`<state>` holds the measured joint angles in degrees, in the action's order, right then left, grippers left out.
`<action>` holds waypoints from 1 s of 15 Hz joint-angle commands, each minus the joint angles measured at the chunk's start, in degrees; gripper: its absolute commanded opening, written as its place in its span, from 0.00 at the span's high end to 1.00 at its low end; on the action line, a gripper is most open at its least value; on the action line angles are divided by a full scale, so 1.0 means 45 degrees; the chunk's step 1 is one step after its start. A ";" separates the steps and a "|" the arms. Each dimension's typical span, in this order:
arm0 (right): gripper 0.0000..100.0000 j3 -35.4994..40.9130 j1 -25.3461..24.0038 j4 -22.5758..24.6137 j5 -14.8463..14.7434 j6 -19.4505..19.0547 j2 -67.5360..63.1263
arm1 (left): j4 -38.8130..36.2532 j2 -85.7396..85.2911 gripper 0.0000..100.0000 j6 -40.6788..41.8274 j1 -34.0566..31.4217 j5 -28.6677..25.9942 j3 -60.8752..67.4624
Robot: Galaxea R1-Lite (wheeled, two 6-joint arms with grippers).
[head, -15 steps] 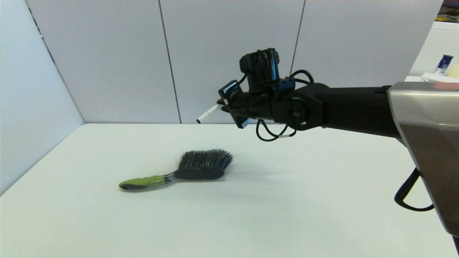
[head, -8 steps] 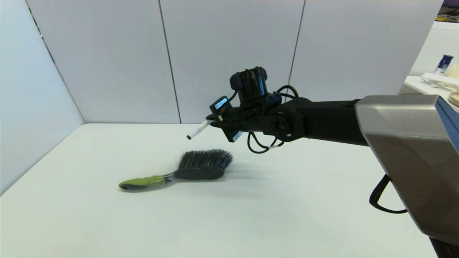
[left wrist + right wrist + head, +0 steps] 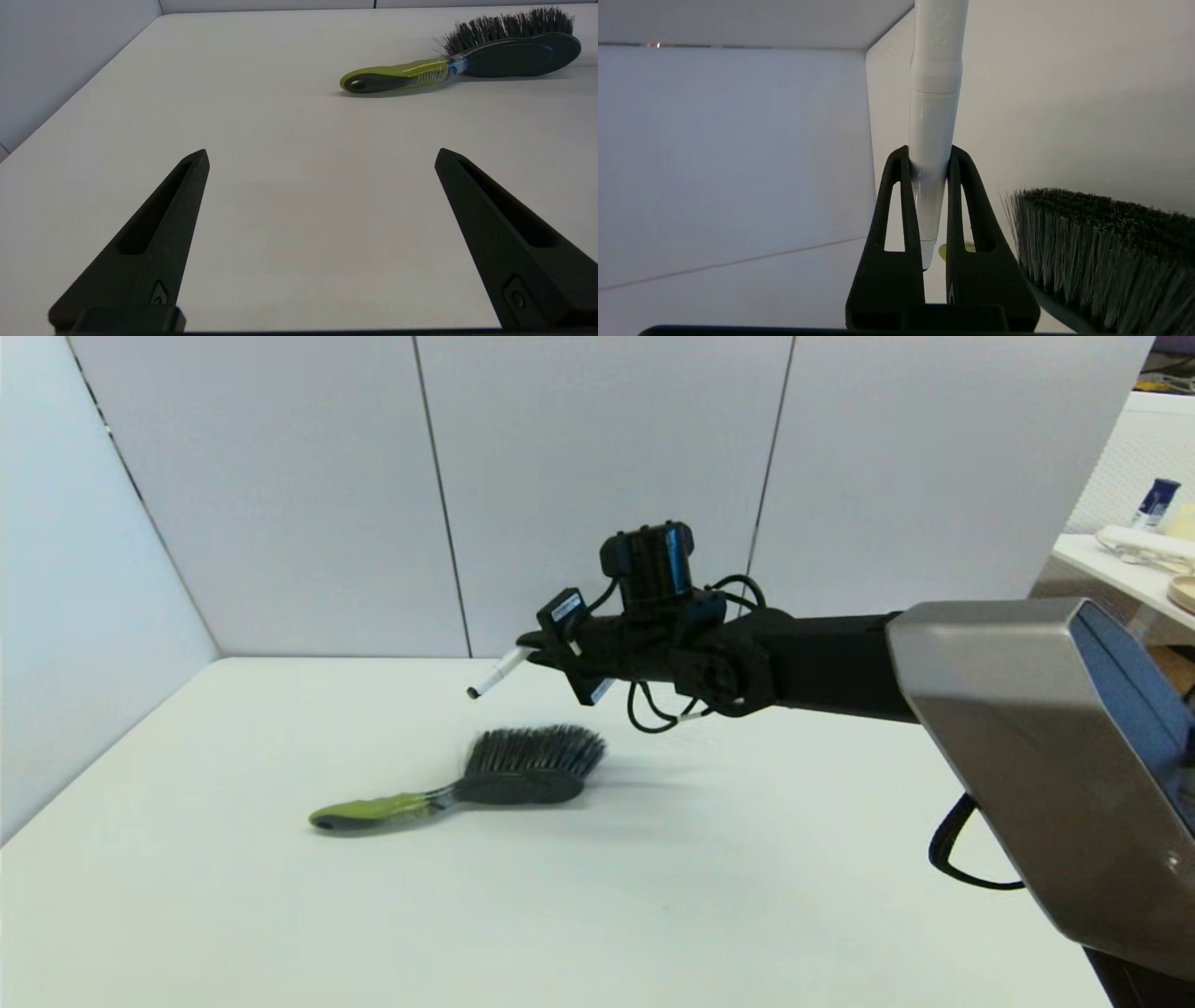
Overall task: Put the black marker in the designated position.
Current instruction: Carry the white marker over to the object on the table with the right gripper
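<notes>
Right pincer (image 3: 541, 651): centre of the head frame, above the worktop (image 3: 653, 896), clamped on the black marker (image 3: 495, 672), whose tip slants toward lower left. Brush (image 3: 467, 789): flat on worktop below it. Left pincer (image 3: 322, 158): fingers apart, low over bare worktop.

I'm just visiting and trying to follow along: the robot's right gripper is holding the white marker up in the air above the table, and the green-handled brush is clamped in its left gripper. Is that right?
Not quite. The right gripper does hold the black marker in the air, but the brush lies loose on the table. The left wrist view shows the left gripper open with nothing in it, the brush farther off.
</notes>
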<state>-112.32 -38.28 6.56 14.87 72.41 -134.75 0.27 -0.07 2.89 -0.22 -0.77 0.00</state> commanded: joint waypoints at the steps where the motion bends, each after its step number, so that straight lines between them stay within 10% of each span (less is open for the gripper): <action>1: 1.00 0.0000 -0.0029 0.0750 0.0308 0.0061 -0.0582 | -0.0001 0.0016 0.00 0.0002 -0.0010 -0.0005 0.0000; 15: 1.00 0.0000 -0.0009 0.1882 0.1090 -0.0799 -0.1656 | -0.0001 0.0016 0.00 0.0002 -0.0010 -0.0005 0.0000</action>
<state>-112.32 -38.23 14.91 19.63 68.41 -142.12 0.27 -0.07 2.89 -0.22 -0.77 0.00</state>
